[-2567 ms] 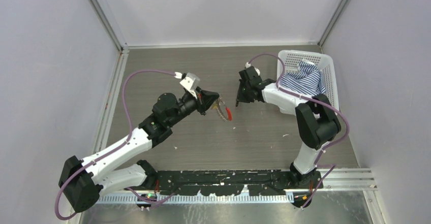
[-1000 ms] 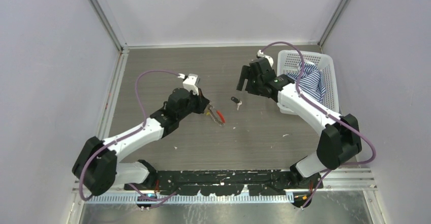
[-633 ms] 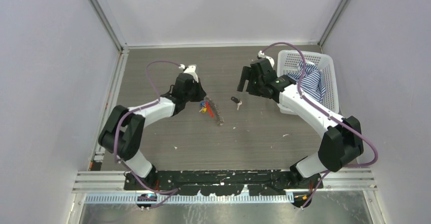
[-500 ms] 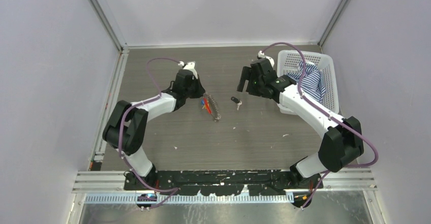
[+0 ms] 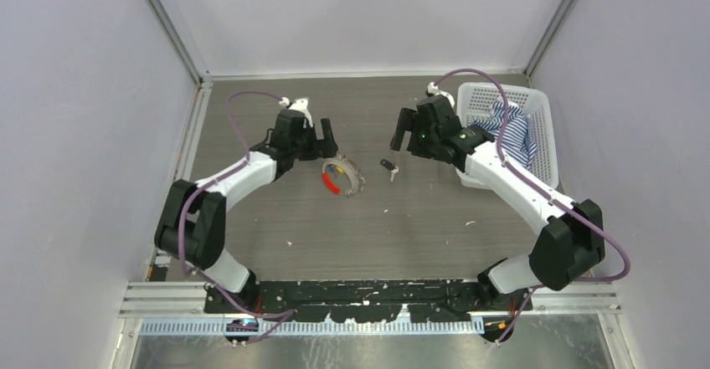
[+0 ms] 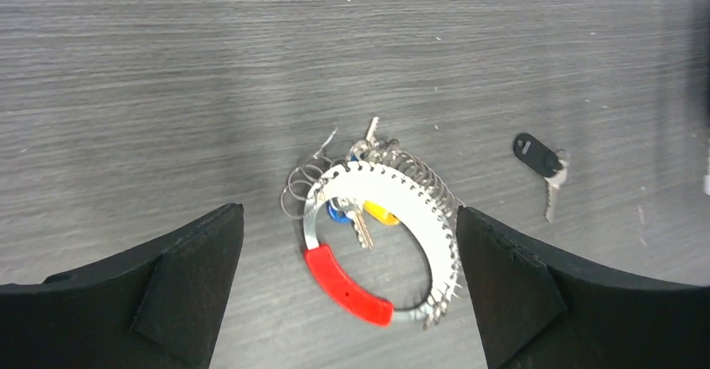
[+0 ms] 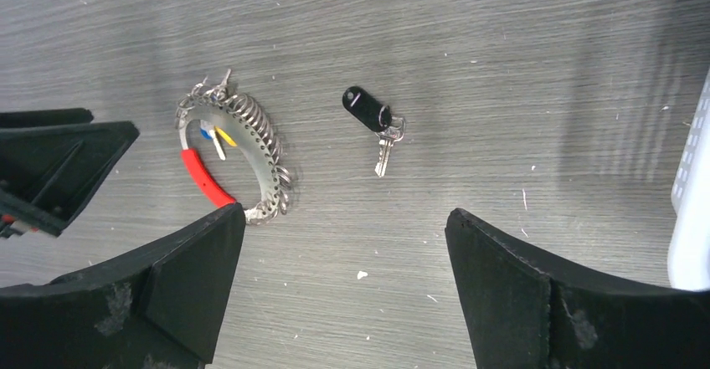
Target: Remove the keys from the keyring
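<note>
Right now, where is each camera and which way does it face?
Top: above and behind the arms, facing down on the table; both arms, keyring, key, basket show.
Left wrist: on the left arm, facing down at the keyring; open left gripper frames it.
Right wrist: on the right arm, facing down at the key; open right gripper frames it.
Shared: both wrist views show keyring and key.

The left arm [image 5: 243,169] and right arm [image 5: 505,181] reach inward, jaws seemingly wide.

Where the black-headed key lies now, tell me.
Top view: the black-headed key lies on the table near centre, right of the keyring, apart from it.
</note>
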Tool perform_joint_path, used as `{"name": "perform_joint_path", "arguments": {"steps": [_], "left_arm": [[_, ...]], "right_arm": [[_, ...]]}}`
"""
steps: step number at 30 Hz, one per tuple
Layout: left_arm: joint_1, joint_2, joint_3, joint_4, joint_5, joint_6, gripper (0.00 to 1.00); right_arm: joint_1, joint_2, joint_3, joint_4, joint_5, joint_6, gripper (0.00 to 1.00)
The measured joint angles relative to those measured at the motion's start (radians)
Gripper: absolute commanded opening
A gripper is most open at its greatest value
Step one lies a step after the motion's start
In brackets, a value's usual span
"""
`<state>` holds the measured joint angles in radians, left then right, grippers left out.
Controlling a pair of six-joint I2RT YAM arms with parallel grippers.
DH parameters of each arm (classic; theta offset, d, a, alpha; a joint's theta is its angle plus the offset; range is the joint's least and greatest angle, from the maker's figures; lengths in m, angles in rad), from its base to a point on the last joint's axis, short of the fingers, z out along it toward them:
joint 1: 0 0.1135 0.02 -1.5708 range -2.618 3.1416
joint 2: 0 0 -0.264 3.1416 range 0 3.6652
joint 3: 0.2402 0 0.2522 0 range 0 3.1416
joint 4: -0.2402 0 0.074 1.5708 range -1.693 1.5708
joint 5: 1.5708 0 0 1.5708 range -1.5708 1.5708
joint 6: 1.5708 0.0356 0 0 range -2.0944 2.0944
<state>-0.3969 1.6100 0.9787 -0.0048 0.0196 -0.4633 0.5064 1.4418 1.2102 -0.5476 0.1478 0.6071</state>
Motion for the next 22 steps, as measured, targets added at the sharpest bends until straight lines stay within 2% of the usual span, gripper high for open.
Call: {"name": "perform_joint_path", "arguments": {"steps": [2, 11, 22], "left_arm": [[0.0, -0.048, 0.007, -0.054, 0.0, -0.001, 1.0], [0.0, -0.359, 0.041, -0.256, 0.034, -0.035, 1.0], [0.0, -0.536, 0.077, -0.443, 0.026, 0.001, 1.0]], "right_arm": [[0.0, -0.017, 0.0, -0.003, 0.001, -0.003, 1.0], [0.0, -0.14, 0.0, 0.01, 0.026, -0.011, 1.0], [0.0, -0.251, -0.037, 0.077, 0.053, -0.016, 1.0]]}}
